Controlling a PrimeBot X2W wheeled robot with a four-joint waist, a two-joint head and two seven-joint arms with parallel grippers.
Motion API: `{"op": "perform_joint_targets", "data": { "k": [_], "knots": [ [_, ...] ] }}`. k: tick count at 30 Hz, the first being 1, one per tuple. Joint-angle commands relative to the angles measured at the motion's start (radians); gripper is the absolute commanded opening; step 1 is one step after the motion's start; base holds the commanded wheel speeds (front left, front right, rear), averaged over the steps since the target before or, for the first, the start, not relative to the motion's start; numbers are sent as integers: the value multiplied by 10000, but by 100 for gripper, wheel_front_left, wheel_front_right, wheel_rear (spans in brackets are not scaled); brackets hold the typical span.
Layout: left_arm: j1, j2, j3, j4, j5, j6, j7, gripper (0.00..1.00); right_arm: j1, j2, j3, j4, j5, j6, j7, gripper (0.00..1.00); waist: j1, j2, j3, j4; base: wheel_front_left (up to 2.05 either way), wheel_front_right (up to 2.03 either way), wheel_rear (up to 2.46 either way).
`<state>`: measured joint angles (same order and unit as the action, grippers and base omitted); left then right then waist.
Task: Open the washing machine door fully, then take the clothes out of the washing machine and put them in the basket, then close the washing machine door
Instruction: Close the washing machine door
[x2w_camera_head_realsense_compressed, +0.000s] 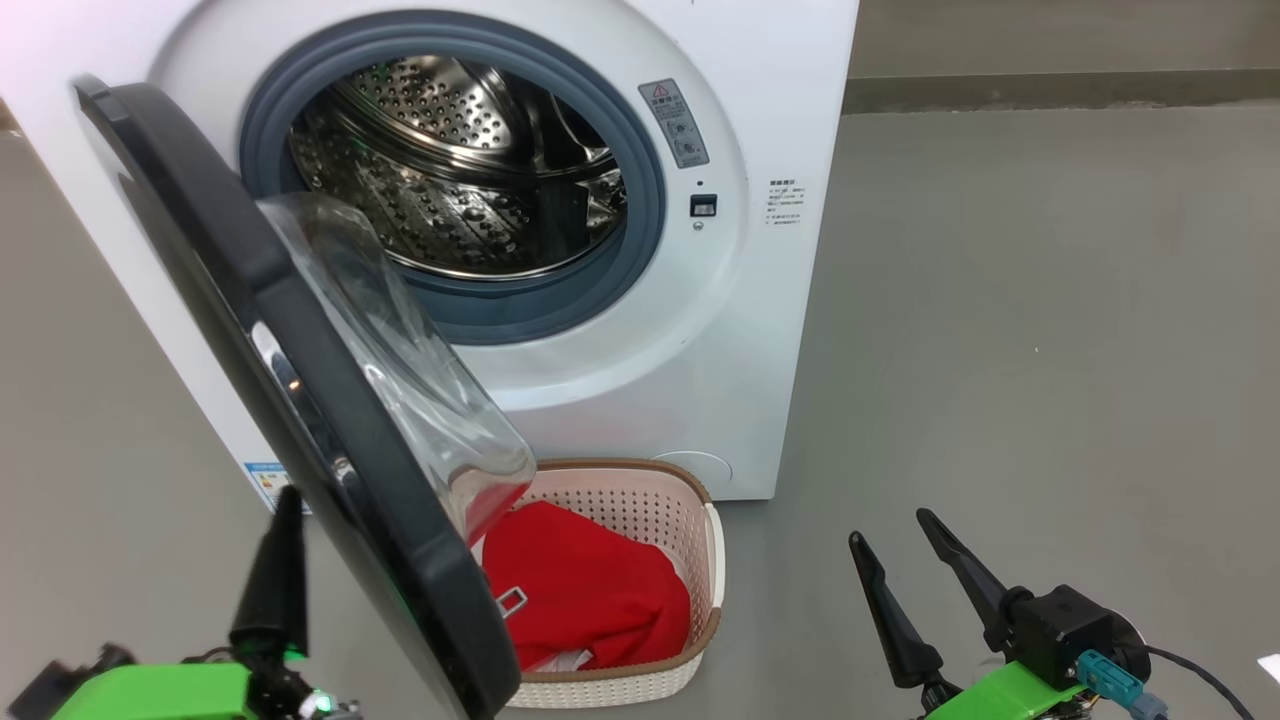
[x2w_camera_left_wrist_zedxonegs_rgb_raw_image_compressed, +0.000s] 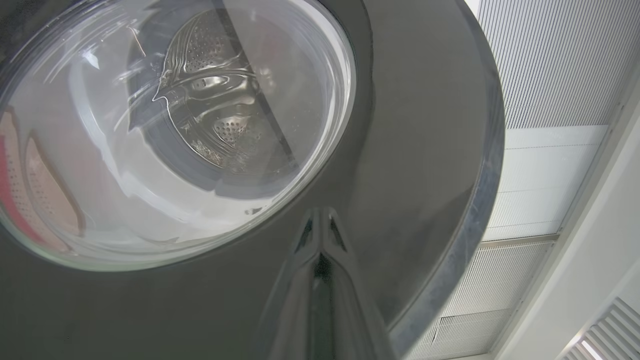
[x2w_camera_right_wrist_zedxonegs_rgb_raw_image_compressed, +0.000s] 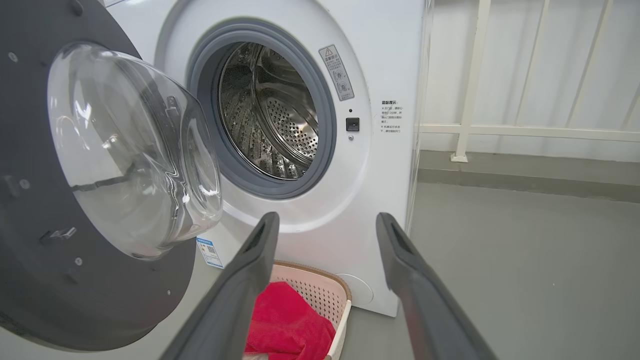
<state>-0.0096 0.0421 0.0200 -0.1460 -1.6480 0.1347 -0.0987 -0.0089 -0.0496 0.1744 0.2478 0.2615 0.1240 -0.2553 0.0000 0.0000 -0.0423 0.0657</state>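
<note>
Closing the door looks like the step in hand, judging by how things lie. At the far left, the left gripper has its two dark fingers pressed together on nothing and points up at the outer side of the washing machine door. In the left wrist view its tips sit right at the glossy black rim, though I cannot tell whether they actually touch it.

The door stands swung out about halfway, and its glass bowl window bulges toward the machine. Behind it the steel drum of the washing machine appears empty. The red clothes lie in the basket on the floor, just in front of the machine and partly under the door's lower edge.

At the lower right, the right gripper is spread wide, holds nothing and is well apart from everything.

The next move probably calls for a steady push from the left fingers on the door's outer face, swinging it round its hinge. It needs to pass above the basket rim until the latch catches.
</note>
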Motion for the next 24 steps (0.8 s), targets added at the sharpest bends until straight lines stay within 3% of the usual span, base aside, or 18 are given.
{"op": "perform_joint_targets", "data": {
  "k": [1,12,24],
  "knots": [
    [-429,88,138,-502,-172,118,225,0,-405,-6,214,-210,115,67,-65,100,0,0,10,-31,0,0,0],
    [-308,190,-342,-834,72,177,491,0,-495,-6,237,-238,104,67,-65,100,0,0,88,-365,0,0,0],
    [-1002,143,-722,-670,205,152,252,0,-694,-6,195,-275,167,67,-65,100,0,0,569,-1391,0,0,0]
  ]
}}
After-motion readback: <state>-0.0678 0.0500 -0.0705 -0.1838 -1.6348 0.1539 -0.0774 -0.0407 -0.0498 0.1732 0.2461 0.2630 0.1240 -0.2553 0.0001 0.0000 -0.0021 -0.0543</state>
